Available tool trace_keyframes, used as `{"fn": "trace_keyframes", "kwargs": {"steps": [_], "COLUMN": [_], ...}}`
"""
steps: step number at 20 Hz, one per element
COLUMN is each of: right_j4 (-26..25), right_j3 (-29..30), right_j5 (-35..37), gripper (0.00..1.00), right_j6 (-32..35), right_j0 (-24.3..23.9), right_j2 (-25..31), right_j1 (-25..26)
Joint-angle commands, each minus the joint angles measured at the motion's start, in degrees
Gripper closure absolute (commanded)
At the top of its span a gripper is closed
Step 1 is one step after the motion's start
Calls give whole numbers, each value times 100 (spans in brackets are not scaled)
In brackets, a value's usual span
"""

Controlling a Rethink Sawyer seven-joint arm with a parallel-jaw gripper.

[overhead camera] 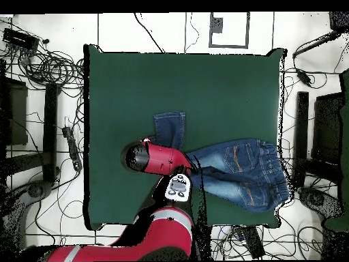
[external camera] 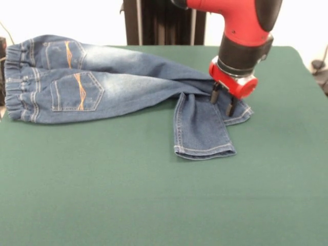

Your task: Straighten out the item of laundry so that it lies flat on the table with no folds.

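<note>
While the jeans (external camera: pixel 102 87) lie with their waistband near one edge of the table (external camera: pixel 154 205), one leg is doubled over close to its hem, so the cuff end (external camera: pixel 202 130) turns off at a sharp angle from the rest of the leg. The other leg runs out straight beside it and ends under the arm (external camera: pixel 241 20). The gripper (external camera: pixel 224 101) stands right at the fold, its two fingers parted and pointing down, tips at or just above the denim; nothing is held between them. From overhead the arm hides the fold itself, and only the turned cuff shows beyond it.

To do this step well, the grip should probably take just the top layer near the hem, not both legs together. Then the cuff wants swinging away from the waistband in line with the leg, kept low so the cloth slides rather than lifts and drags the whole garment.
</note>
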Motion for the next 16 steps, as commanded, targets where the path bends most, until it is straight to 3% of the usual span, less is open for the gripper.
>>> {"fn": "trace_keyframes", "kwargs": {"steps": [1,4,10,16], "right_j4": [536,446,27,-443], "right_j3": [153,-60,-98,338], "right_j5": [-851,-414,203,526], "gripper": [0,0,0,0], "right_j6": [1365,1313,743,38], "right_j0": [161,505,639,299], "right_j2": [446,-28,-600,-723], "right_j1": [1112,1049,456,-476]}}
